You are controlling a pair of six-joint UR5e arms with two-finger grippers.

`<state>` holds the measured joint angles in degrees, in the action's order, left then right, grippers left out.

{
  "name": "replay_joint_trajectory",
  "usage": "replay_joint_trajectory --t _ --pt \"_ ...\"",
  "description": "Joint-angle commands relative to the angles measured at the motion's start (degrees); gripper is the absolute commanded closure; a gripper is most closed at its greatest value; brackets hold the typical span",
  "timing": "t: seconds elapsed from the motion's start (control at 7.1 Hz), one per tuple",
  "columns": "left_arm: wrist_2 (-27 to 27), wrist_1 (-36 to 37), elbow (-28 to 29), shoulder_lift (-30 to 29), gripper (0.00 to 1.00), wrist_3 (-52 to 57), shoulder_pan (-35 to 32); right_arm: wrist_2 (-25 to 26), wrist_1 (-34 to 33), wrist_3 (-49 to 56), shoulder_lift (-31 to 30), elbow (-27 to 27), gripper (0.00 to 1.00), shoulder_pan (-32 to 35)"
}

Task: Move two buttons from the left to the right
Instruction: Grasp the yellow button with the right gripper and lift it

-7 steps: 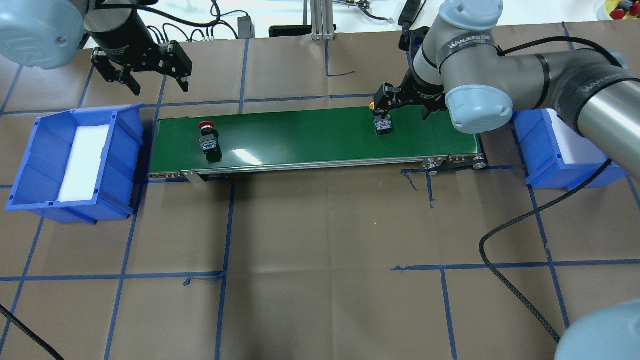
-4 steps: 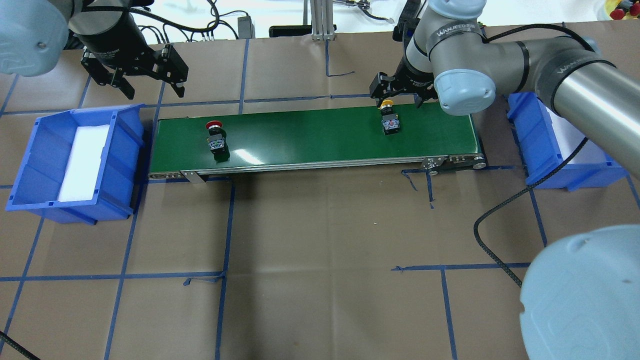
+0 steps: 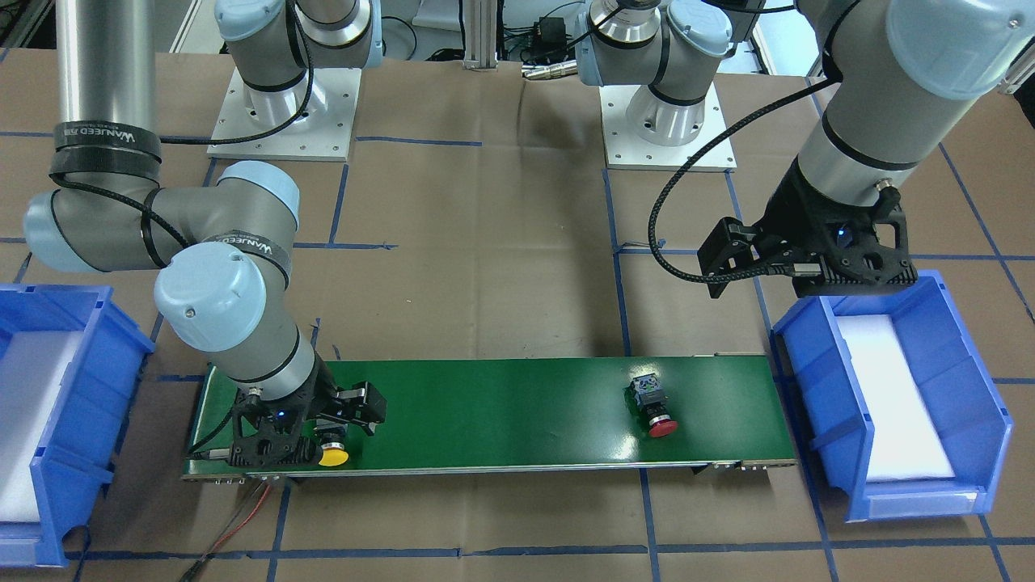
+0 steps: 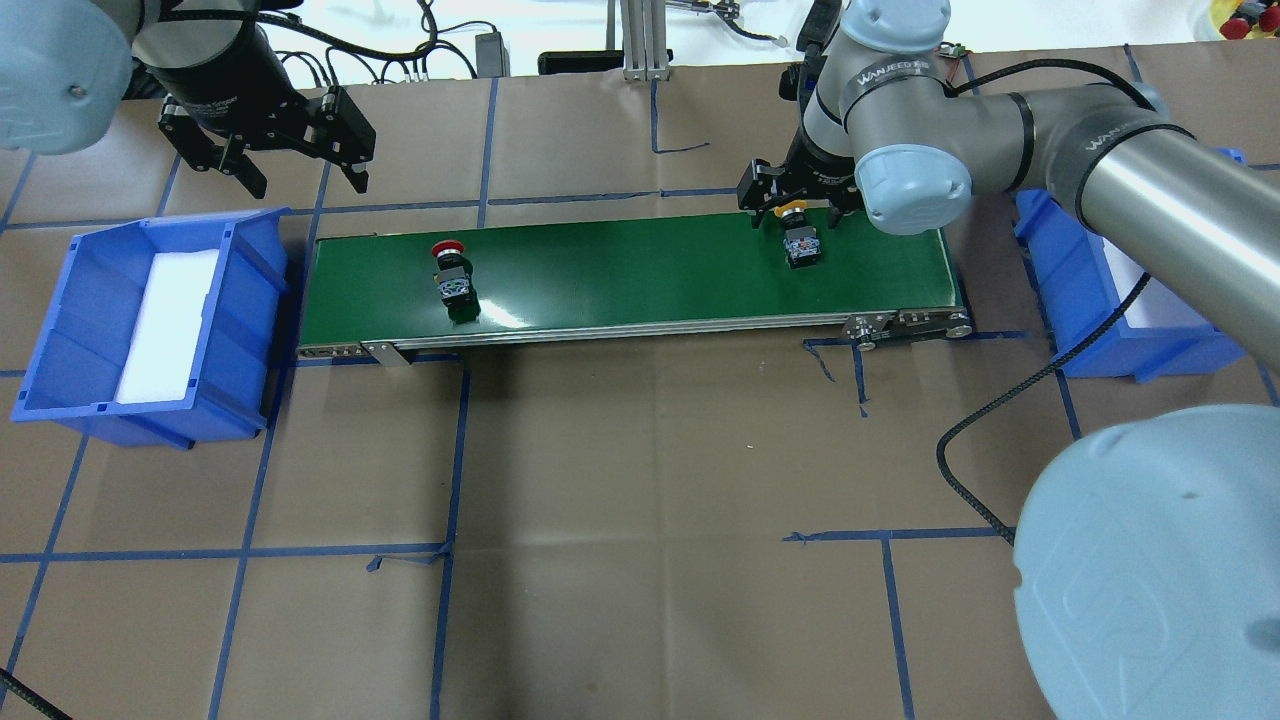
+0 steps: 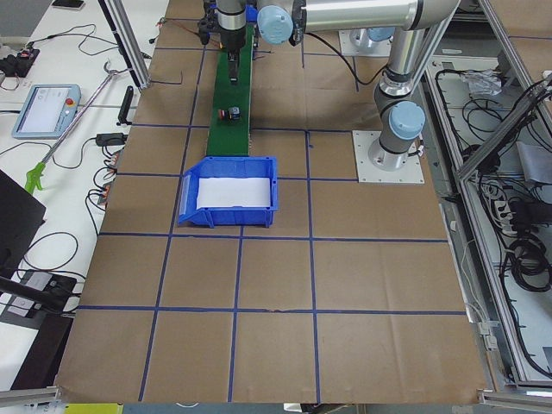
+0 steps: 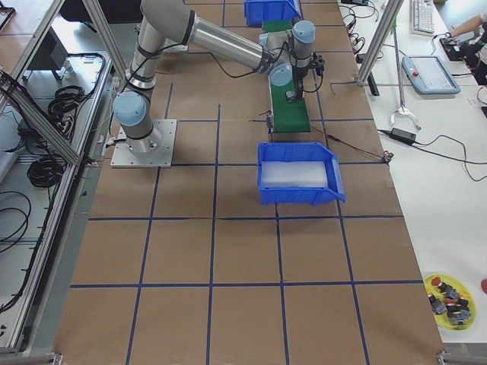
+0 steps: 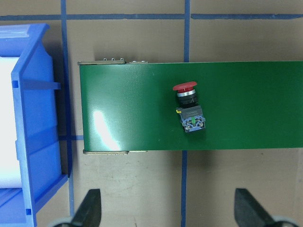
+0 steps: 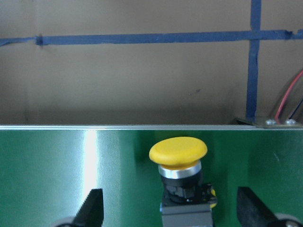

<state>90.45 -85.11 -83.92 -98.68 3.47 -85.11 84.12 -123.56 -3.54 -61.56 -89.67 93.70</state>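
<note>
- Pickup is readied: right fingers (image 8: 92, 210) are spread, empty, astride the yellow button (image 8: 181, 182), 3 o'clock on the belt (image 4: 620, 270).
- Near the red button (image 7: 189, 106), 9 o'clock, left fingers (image 7: 90, 210) are held wide, empty.

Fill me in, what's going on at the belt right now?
The right gripper sits open around the yellow button near the green belt's right end, fingers not touching it. The red button lies toward the belt's left end, untouched. The left gripper hangs open, raised near that left end, holding nothing.
</note>
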Motion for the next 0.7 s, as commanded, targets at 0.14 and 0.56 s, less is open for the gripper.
replay_joint_trajectory --t 0.14,0.56 --pt "0.42 -0.14 0.07 0.06 0.0 -2.15 -2.07 5.61 2.34 0.02 1.18 -0.59 0.2 -0.09" --pt "0.25 -0.05 -0.28 0.59 0.0 -1.8 -2.07 5.52 16.06 0.72 -0.57 2.56 0.94 -0.79"
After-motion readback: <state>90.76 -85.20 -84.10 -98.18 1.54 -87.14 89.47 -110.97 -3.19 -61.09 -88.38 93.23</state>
